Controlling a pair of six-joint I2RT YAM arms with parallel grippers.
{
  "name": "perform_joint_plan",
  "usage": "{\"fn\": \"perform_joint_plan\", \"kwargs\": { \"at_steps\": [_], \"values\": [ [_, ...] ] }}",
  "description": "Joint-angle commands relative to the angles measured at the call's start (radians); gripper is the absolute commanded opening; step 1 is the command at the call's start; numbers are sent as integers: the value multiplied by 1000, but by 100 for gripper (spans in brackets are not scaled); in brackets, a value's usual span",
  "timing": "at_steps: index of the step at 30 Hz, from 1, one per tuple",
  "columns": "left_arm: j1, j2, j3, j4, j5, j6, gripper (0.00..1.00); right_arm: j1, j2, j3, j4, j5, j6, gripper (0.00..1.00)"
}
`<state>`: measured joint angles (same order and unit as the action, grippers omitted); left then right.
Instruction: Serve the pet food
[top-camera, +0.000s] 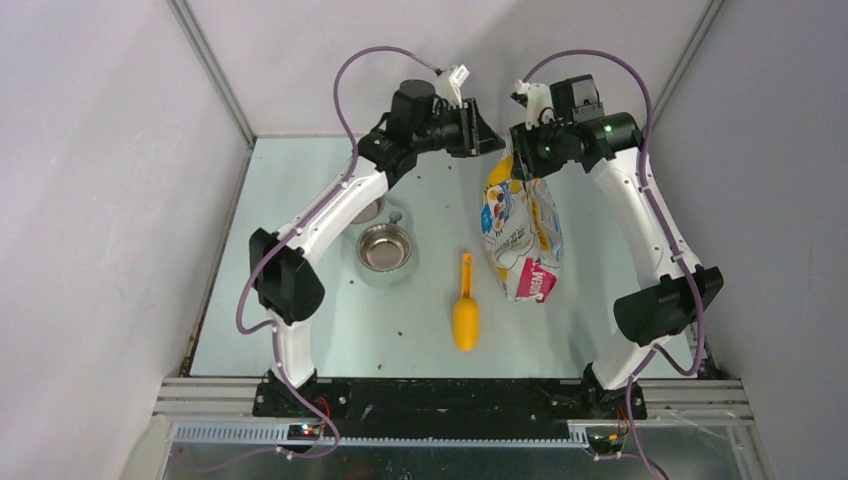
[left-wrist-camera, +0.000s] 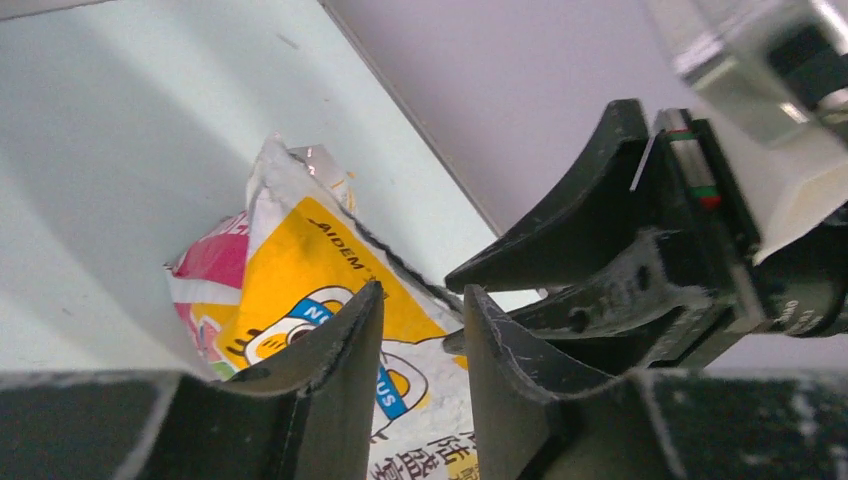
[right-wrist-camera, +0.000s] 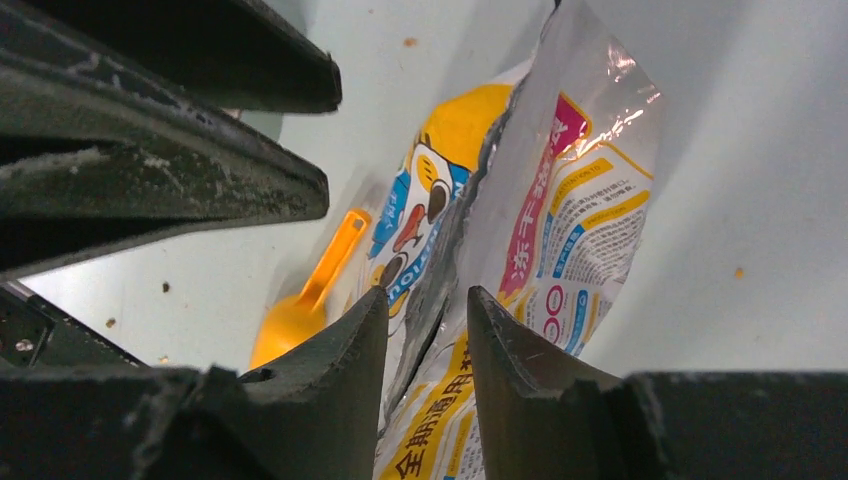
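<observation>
I'm counting one printed foil bag (top-camera: 520, 235), one orange scoop (top-camera: 465, 318) and one table (top-camera: 300, 340). Two metal bowls are showing: front bowl (top-camera: 385, 247) in the open, rear bowl (top-camera: 368, 210) half hidden. Two arms are standing here, left arm (top-camera: 325, 215) and right arm (top-camera: 640, 210), carrying two end effectors: left end effector (left-wrist-camera: 424, 295) and right end effector (right-wrist-camera: 425, 300).

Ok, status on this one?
Left gripper open over bag top. Right gripper straddles bag edge, grip unclear. Pet food not visible; bowl empty, scoop flat on table. Nothing in the way.
</observation>
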<state>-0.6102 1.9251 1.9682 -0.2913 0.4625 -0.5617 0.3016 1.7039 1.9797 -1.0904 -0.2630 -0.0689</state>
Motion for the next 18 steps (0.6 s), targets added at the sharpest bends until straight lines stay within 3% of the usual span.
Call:
{"fn": "perform_joint_plan", "kwargs": {
  "at_steps": [1, 5, 9, 13, 18],
  "values": [
    [-38, 9, 4, 86, -35, -60, 39, 15, -51, -26, 23, 76, -26, 36],
    [-50, 31, 0, 80, -65, -79, 34, 15, -63, -24, 19, 84, -34, 35],
    [-60, 56, 9, 86, -73, -94, 34, 3, -85, 7, -16, -33, -55, 37],
    [-70, 77, 15, 83, -88, -104, 32, -43, -111, 16, -6, -102, -31, 32],
    [-80, 86, 21, 71, -115, -99, 27, -73, -99, 18, 18, -44, -21, 28]
  ]
}}
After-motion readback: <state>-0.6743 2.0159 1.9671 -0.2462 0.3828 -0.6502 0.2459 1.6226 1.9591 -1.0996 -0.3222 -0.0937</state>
